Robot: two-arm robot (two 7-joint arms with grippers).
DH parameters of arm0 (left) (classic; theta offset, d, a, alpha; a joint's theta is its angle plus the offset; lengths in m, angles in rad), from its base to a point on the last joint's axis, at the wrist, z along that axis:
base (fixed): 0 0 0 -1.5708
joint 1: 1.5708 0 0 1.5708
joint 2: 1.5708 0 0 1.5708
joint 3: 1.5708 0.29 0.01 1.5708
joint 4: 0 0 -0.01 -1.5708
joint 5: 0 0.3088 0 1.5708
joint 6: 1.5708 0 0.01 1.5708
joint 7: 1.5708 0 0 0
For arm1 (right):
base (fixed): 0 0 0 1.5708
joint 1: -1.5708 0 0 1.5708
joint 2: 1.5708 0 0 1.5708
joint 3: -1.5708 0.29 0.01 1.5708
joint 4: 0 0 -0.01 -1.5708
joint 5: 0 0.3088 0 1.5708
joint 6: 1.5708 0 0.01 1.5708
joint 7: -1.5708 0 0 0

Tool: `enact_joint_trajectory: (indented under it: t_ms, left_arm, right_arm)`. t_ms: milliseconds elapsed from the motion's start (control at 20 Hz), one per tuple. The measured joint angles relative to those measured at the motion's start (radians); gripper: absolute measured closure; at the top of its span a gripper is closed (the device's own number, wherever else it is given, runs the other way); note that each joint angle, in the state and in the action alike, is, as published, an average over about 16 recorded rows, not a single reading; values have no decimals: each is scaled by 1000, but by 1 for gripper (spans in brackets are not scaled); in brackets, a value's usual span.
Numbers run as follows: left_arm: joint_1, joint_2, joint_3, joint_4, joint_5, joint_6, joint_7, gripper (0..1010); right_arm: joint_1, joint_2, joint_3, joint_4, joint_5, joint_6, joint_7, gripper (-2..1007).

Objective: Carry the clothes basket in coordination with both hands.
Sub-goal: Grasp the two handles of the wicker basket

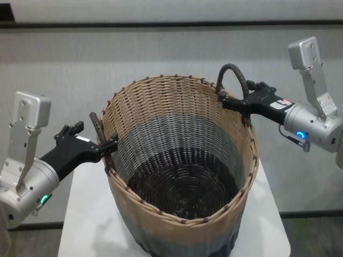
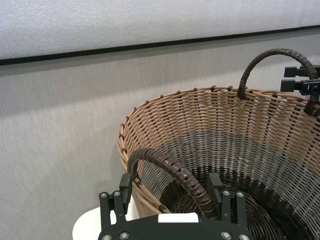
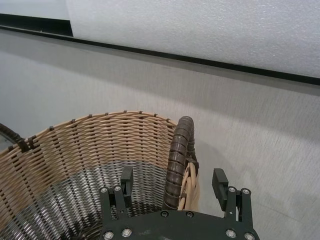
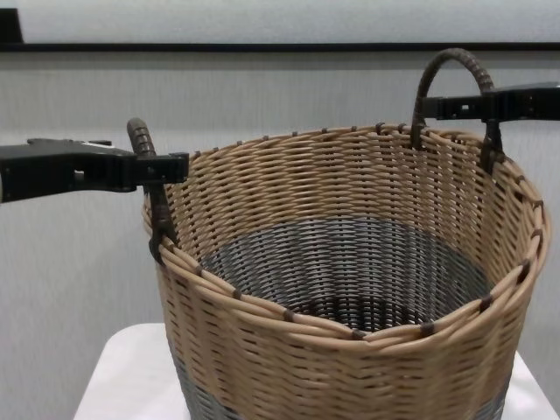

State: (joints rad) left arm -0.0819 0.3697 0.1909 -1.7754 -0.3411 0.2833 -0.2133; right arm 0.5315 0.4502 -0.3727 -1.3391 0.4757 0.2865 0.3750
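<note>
The clothes basket (image 1: 182, 176) is sitting empty on the white table (image 1: 86, 225), tan above, grey below. The left gripper (image 1: 107, 145) is straddling the left handle (image 1: 98, 127) with fingers apart; the right gripper (image 1: 231, 101) is likewise spread around the right handle (image 1: 234, 75)

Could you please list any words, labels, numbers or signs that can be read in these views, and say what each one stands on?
No text can be read in any view.
White label on the left black two-fingered tool: blank as seen from the left wrist.
Red-and-white label on the right black two-fingered tool: too small to read.
Large round woven wicker clothes basket: no label or print shows.
</note>
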Motion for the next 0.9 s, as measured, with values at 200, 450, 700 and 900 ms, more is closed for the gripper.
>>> enact_joint_trajectory:
  t_ms: [200,450,700,900]
  left_arm:
    - [-1,0,1,2,3,-1,0,7]
    - [-2,0,2,3,4,-2,1,7]
    - [-2,0,2,3,2,-1,0,7]
    - [-2,0,1,2,2,-1,0,8]
  right_arm:
    - [1,0,-1,1,-4,0,2,0]
    - [0,0,-1,1,-3,0,1,0]
    - [-2,1,1,-1,-2,0,0,0]
    - [-3,1,1,-2,-1,-1,-1,11]
